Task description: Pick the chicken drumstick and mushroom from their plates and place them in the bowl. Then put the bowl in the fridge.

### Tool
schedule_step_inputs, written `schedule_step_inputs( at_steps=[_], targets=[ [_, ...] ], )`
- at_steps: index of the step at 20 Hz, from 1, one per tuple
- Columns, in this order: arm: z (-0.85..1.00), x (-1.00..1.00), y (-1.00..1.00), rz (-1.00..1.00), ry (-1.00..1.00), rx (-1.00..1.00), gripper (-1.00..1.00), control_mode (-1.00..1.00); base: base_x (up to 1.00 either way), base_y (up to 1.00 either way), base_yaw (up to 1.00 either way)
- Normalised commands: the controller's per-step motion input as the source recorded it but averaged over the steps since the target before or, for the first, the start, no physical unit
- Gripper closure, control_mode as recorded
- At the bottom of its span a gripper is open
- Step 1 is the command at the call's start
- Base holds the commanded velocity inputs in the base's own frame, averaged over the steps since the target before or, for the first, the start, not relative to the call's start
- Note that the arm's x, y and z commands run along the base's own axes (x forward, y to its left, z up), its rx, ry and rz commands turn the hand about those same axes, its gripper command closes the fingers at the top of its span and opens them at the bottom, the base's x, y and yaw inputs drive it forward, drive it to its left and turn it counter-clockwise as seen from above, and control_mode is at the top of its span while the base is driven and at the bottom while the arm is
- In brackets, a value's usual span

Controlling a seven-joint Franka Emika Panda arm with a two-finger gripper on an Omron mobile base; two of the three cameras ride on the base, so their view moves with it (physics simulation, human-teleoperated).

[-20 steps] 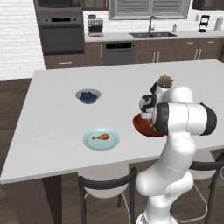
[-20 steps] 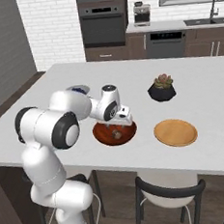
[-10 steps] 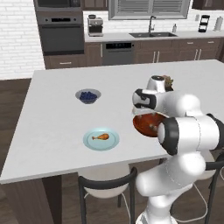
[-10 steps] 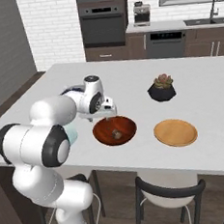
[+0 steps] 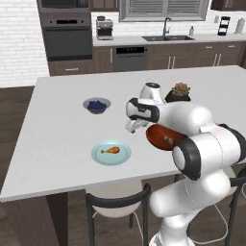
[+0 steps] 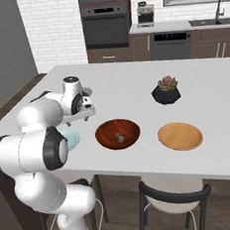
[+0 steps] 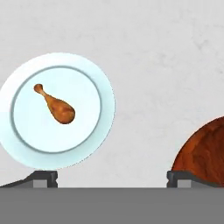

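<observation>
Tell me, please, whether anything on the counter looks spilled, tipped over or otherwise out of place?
Nothing stands out. The drumstick lies on its blue plate, the mushroom sits in the brown bowl, the wooden plate lies flat, and the potted plant stands upright.

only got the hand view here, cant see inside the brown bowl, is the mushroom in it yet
Observer: Yes. The tiny dark mushroom lies in the middle of the glossy reddish-brown wooden bowl.
Operator: and its plate
Observer: The round tan wooden plate sits bare, to the bowl's right in the right base view.
Operator: anything else close by
Observer: A small grey bowl of blueberries stands beyond the pale blue ceramic plate, apart from it.
</observation>
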Motion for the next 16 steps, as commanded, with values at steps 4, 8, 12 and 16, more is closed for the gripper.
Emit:
schedule_step_inputs(
  at_steps=[4,8,12,16],
  targets=[
    [-0.03,-0.10,1.00,0.45,0.00,-0.11,-1.00,-1.00,0.00,0.00,0.00],
    [-0.16,-0.02,0.79,0.31,0.00,-0.14,-1.00,-1.00,0.00,0.00,0.00],
    [-0.15,-0.17,0.18,0.06,0.00,-0.10,-1.00,-1.00,0.00,0.00,0.00],
    [-0.33,-0.02,0.02,0.06,0.00,-0.01,-1.00,-1.00,0.00,0.00,0.00]
  ],
)
